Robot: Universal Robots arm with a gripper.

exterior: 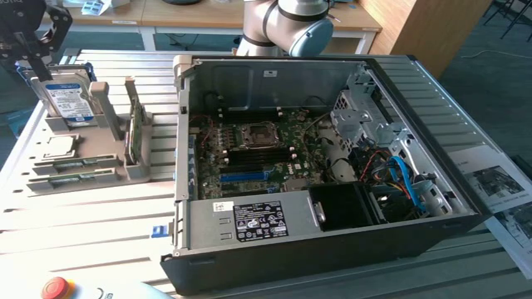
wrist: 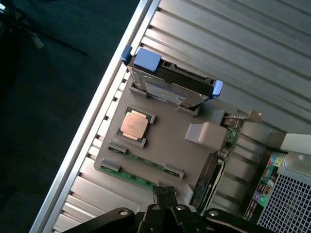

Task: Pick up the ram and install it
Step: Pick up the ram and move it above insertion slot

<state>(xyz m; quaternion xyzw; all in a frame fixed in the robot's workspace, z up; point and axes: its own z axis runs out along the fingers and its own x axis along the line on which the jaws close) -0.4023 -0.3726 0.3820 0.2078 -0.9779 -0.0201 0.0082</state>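
Note:
Two ram sticks stand on edge in slots of a grey holder (exterior: 124, 171) on the exterior view's left. One ram stick (exterior: 76, 164) (wrist: 146, 162) stands beside the other ram stick (exterior: 71, 181) (wrist: 132, 177), each thin and green. My black gripper (exterior: 32, 53) hangs high over the holder's near part, in front of the hard drive (exterior: 71, 99). In the wrist view my gripper (wrist: 165, 195) is shut with nothing between its fingers, and the ram sticks stand well below it. The open computer case (exterior: 316, 230) holds the green motherboard (exterior: 258, 156).
The holder also carries a square processor chip (exterior: 58, 146) (wrist: 134, 124), the upright hard drive (wrist: 170, 82) and an upright expansion card (exterior: 133, 134) (wrist: 214, 170). A red stop button (exterior: 57, 288) sits at the near edge. Papers (exterior: 499, 187) lie on the exterior view's right.

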